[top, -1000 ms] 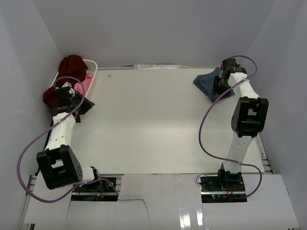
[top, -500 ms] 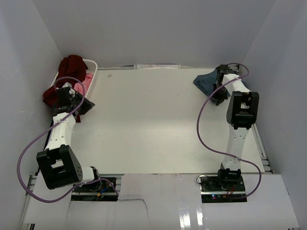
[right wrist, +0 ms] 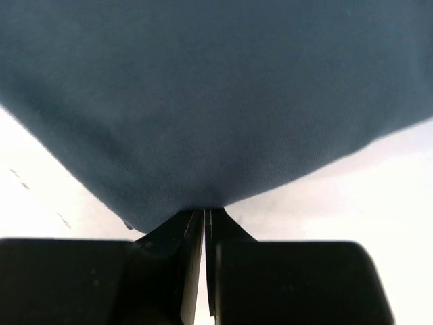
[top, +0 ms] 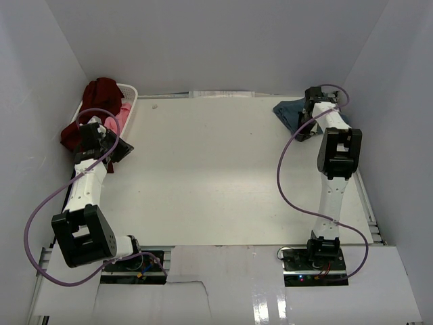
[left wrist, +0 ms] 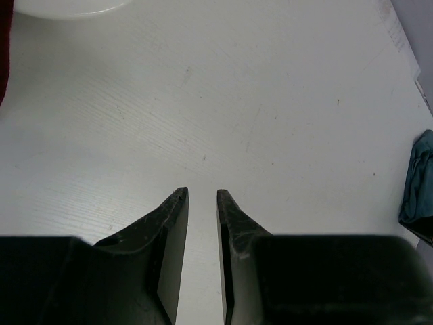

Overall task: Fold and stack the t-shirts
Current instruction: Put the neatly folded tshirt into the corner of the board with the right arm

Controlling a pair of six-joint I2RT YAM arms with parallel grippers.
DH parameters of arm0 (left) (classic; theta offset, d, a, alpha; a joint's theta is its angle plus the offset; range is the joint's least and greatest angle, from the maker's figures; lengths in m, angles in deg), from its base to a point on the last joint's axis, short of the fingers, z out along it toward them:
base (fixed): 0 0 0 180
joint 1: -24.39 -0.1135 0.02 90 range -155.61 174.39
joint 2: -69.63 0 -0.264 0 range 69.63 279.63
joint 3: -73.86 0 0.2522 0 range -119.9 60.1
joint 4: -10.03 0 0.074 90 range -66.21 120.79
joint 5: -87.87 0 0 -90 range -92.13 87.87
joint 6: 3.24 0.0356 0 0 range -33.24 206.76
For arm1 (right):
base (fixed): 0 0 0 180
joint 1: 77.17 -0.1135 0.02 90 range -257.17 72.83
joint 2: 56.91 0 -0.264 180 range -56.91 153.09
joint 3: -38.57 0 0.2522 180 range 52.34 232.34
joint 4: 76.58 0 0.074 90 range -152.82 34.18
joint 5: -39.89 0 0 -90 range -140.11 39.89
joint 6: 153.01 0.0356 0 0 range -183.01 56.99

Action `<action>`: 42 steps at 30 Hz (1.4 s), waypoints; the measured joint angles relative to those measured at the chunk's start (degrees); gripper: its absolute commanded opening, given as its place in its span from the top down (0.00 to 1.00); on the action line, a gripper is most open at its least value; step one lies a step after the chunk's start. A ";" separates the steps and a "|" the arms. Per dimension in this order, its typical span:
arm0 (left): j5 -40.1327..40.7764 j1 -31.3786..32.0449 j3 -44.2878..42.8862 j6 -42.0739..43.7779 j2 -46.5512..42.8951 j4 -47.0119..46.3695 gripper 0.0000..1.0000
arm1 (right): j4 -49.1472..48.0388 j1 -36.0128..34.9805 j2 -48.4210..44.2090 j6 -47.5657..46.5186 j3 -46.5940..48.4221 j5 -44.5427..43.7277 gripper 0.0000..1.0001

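Pinching crumpled dusty teal-blue cloth t-shirt [right wrist: 203, 88] at its edge, far-right corner of white tabletop [top: 216, 169] | right claw [right wrist: 204, 211] closed on it | left claw [left wrist: 202, 193] narrowly parted, empty | soft, light, limp; likely drapes, best gripped at edges

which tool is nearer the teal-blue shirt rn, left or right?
Right. The right tool is shut on the edge of the teal-blue t-shirt at the far right corner; the left tool is across the table, beside the white basket.
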 measured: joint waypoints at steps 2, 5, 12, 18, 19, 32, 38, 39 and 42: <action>0.02 0.00 0.00 0.04 0.00 0.00 0.65 | -0.57 0.04 1.49 0.07 2.25 1.81 0.90; 0.13 0.00 0.00 0.13 0.02 0.00 0.66 | -1.07 0.07 4.57 0.04 6.97 3.96 0.90; 0.22 0.00 0.00 0.24 0.02 0.00 0.66 | -3.74 0.61 7.87 0.17 12.11 6.88 0.87; 0.24 0.00 0.00 0.24 0.04 0.02 0.66 | -6.34 1.44 9.79 0.26 14.88 9.53 0.81; 0.24 0.00 0.00 0.24 0.04 0.00 0.66 | -6.93 1.53 9.81 0.24 14.93 9.94 0.81; 0.81 0.00 0.02 0.37 -0.35 0.07 0.66 | -16.17 -2.27 -9.03 -1.51 -0.22 15.21 0.54; 1.75 0.00 2.54 0.87 -7.80 -0.55 0.65 | -24.13 -18.43 -37.97 -0.66 -21.90 11.65 0.29; 1.60 0.02 2.73 0.94 -9.11 -0.70 0.65 | -26.62 -22.18 -43.04 -0.15 -26.91 11.96 0.27; 1.25 0.52 2.84 1.51 -11.72 -2.05 0.63 | -30.21 -28.92 -53.79 1.46 -38.86 14.69 0.23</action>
